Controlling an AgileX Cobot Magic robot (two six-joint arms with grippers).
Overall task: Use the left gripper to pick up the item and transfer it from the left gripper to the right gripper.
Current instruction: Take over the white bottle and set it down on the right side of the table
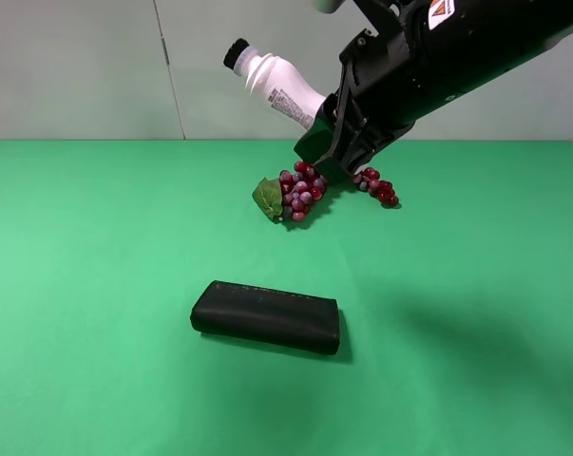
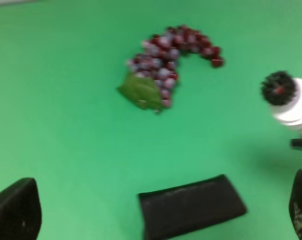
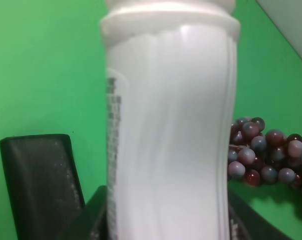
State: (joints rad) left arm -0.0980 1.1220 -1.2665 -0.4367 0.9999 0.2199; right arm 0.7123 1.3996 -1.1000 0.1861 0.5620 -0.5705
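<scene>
The bottle (image 1: 276, 85) is hanging in the air above the far side of the tabletop (image 1: 96, 237), touching nothing but my right gripper (image 1: 326, 128), which is pinching it by its lower body. I'm holding it tilted, with the black cap (image 1: 237, 54) pointing up and toward my left side, so the base end is sitting between my jaws and the label and cap end are sticking out free. In my right wrist view the white body is filling the frame, so I judge it's seated deep in the grip rather than at the tips. My left gripper (image 2: 158, 215) is standing spread wide and empty, apart from the bottle and facing down over the tabletop. From that I'm judging the handover as done. Below the bottle the grape bunch (image 1: 300, 190) is lying on the tabletop, and nearer the front the black case (image 1: 267, 316) is lying flat, neither touched by a gripper.
</scene>
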